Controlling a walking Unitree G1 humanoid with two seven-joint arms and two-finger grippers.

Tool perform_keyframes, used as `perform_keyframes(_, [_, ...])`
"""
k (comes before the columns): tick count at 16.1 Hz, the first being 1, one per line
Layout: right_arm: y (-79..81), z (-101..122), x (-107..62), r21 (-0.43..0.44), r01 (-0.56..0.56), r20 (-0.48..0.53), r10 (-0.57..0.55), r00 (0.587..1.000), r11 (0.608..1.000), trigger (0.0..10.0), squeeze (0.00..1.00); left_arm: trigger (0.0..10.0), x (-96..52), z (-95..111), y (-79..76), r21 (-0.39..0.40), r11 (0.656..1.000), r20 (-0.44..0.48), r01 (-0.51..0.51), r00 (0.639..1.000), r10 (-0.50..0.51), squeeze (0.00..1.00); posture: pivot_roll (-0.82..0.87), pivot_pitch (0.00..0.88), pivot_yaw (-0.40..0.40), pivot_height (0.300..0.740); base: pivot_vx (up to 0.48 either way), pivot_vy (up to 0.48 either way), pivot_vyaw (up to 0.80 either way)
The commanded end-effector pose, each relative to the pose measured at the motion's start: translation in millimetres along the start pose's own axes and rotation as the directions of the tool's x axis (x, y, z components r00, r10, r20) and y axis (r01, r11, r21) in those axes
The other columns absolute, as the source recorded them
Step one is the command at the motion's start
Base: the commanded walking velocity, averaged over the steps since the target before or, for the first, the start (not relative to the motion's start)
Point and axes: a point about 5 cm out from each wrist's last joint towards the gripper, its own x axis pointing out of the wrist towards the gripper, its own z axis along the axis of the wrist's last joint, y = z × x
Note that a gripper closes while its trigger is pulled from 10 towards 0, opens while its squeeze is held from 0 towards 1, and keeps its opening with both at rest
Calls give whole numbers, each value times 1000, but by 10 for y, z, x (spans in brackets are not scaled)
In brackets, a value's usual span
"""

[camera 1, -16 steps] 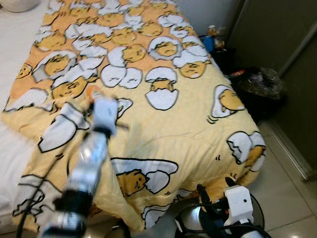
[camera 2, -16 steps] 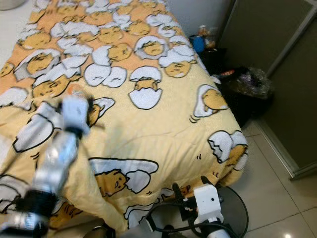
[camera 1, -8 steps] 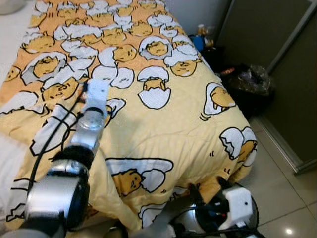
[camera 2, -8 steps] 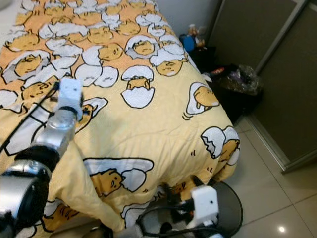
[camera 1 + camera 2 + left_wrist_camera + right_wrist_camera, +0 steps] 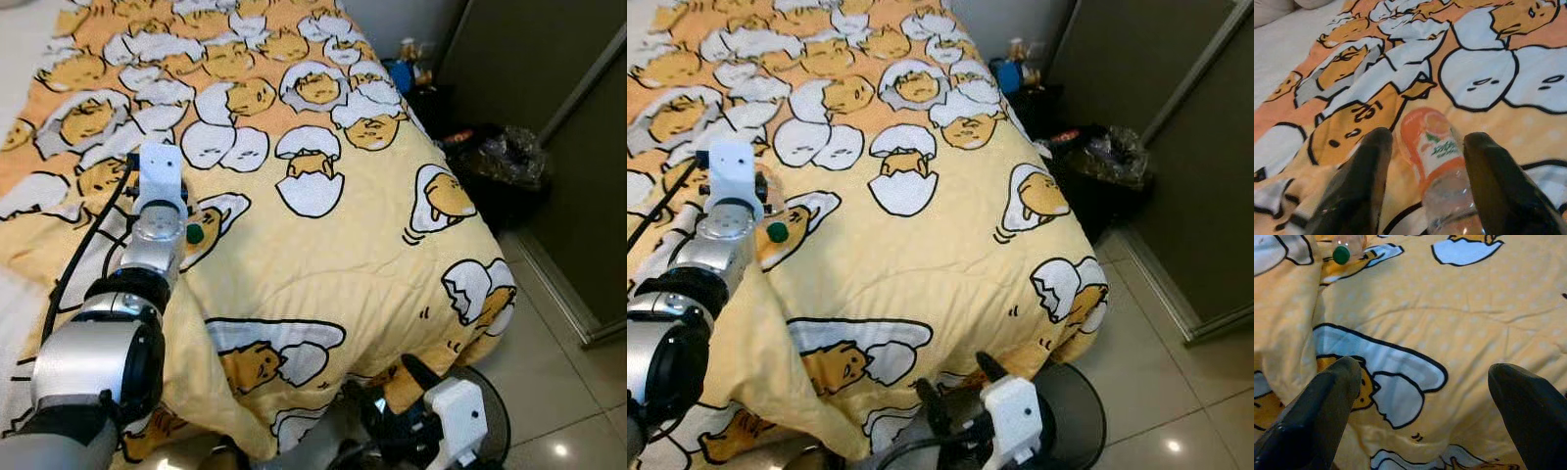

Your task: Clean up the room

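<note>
A clear plastic bottle with an orange label lies on the yellow egg-print blanket on the bed. Its green cap pokes out beside my left wrist. My left gripper is open, with one black finger on each side of the bottle and small gaps between. My right gripper is open and low at the foot of the bed, above the blanket's hanging edge. The right wrist view also catches the green cap far off.
A black rubbish bag sits on the floor to the right of the bed, by dark cupboard doors. Small items stand in the corner behind it. Tiled floor runs along the bed's right side. White sheet shows at far left.
My left arm has reached further over the bed and steadied, and the bottle's green cap now shows beside the wrist. The right gripper has sunk a little. The camera shifted slightly.
</note>
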Motion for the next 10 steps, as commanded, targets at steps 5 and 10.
perform_keyframes(5, [103, 54, -102, -3, -41, -28, 41, 999, 999, 10000, 0, 10000, 20, 11, 46, -57, 998, -23, 12, 1000, -13, 1000, -187, 337, -83, 740, 0, 0, 0])
perform_keyframes(10, [194, 36, -130, 23, -55, -55, 56, 997, 998, 10000, 0, 10000, 8, -59, 17, -25, 999, -65, 31, 997, -33, 0, -188, 364, -85, 740, 0, 0, 0])
